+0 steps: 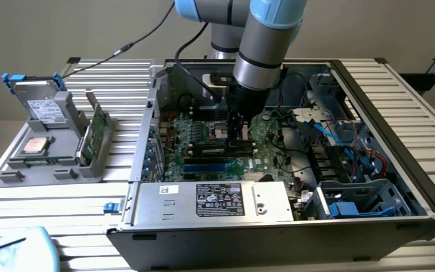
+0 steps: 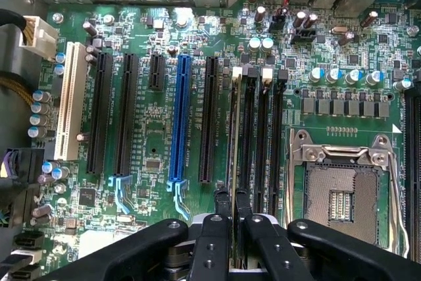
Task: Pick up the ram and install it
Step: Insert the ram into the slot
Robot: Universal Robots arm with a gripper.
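Motherboard from the wrist view: a green circuit board (image 2: 151, 182) crowded with long black expansion slots and one blue slot (image 2: 179, 120). The black two-fingered gripper (image 2: 231, 197) has its fingers drawn close together, pinching the ram (image 2: 234, 136) — a thin dark stick seen edge-on. The stick runs along the first of the black memory slots (image 2: 263, 143), which have white latches (image 2: 237, 74) at one end. Gripping the top edge this way likely keeps the stick upright and in line with its slot. Whether it is fully seated I cannot tell. Beside the slots, the square metal processor socket (image 2: 332, 195) sits empty, its frame open.

Exterior view: the grey-and-blue robot arm (image 1: 267, 51) reaches straight down into an open black computer case (image 1: 240, 243). The case lies on its side, so the board faces upward — probably for access. It also holds a silver power-supply box (image 1: 217, 201) and blue cables (image 1: 337, 135). On the exterior view's left, a grey plastic holder (image 1: 21, 173) on the slatted table (image 1: 51, 209) carries a hard drive (image 1: 43, 107), a square silver processor chip (image 1: 36, 146) and a second green circuit stick (image 1: 89, 136) standing upright.
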